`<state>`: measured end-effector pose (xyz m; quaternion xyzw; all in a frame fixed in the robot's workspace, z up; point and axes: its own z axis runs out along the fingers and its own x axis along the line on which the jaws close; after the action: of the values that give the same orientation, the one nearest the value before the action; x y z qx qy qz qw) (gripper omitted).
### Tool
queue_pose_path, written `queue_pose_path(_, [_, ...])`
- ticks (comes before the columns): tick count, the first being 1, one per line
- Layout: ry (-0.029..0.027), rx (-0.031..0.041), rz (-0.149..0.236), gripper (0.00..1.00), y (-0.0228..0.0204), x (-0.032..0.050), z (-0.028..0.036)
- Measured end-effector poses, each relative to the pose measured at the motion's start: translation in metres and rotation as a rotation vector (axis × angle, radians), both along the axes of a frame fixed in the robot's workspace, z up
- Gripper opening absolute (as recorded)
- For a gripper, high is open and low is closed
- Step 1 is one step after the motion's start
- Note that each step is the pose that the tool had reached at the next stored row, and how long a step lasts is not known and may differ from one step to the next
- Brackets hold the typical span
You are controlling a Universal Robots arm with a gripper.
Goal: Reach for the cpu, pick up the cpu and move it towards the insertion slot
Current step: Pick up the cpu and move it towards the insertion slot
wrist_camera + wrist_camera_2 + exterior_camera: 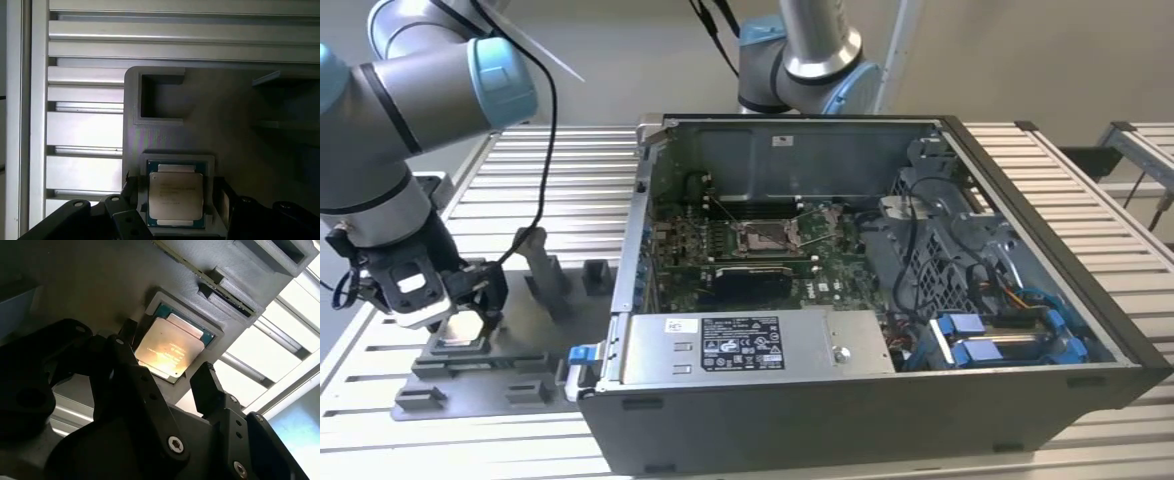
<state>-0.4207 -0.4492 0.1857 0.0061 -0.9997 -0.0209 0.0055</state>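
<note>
The arm is bending low at the exterior view's left, pointing its end effector point(454, 312) straight down over the grey fixture point(480, 372) on the table point(547, 160). Its fingers point(210, 385) are standing apart, straddling the cpu point(170, 347), which is lying flat in the fixture's recess, well apart from the insertion slot point(761, 237) in the open computer case point(1014, 330).

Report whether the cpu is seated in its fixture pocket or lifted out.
Seated. The cpu lies flat inside the square pocket of the grey fixture; the open end effector straddles it.
</note>
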Motion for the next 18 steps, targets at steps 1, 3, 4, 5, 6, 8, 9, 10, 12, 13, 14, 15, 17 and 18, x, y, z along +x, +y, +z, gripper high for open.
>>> queue_pose_path(1, [0.0000, 0.0000, 0.000, 1.00, 0.0000, 0.0000, 0.0000])
queue_pose_path(3, [0.0001, 0.0001, 0.000, 1.00, 0.0000, 0.0000, -0.0001])
queue_pose_path(4, [0.0002, 0.0000, 0.000, 1.00, 0.0000, 0.0000, 0.0000])
queue_pose_path(5, [0.0003, 0.0000, 0.000, 0.00, 0.0000, 0.0000, 0.0000])
queue_pose_path(6, [0.0004, 0.0001, 0.000, 0.00, 0.0000, 0.0000, 0.0000])
queue_pose_path(8, [0.0009, -0.0002, 0.000, 0.00, 0.0000, 0.0000, 0.0001])
queue_pose_path(9, [0.0009, -0.0002, 0.000, 0.00, 0.0000, 0.0000, 0.0001])
queue_pose_path(10, [0.0009, -0.0001, 0.000, 0.00, 0.0000, 0.0000, 0.0001])
queue_pose_path(12, [0.0009, 0.0000, 0.000, 0.00, 0.0000, 0.0000, 0.0000])
queue_pose_path(13, [0.0009, 0.0000, 0.000, 0.00, 0.0000, 0.0000, 0.0000])
queue_pose_path(14, [0.0010, 0.0000, 0.000, 0.00, 0.0000, 0.0000, 0.0000])
queue_pose_path(15, [0.0011, 0.0000, 0.000, 0.00, 0.0000, 0.0000, 0.0000])
queue_pose_path(17, [0.0013, 0.0000, 0.000, 0.00, 0.0000, 0.0000, 0.0000])
queue_pose_path(18, [0.0013, 0.0000, 0.000, 0.00, 0.0000, 0.0000, 0.0000])
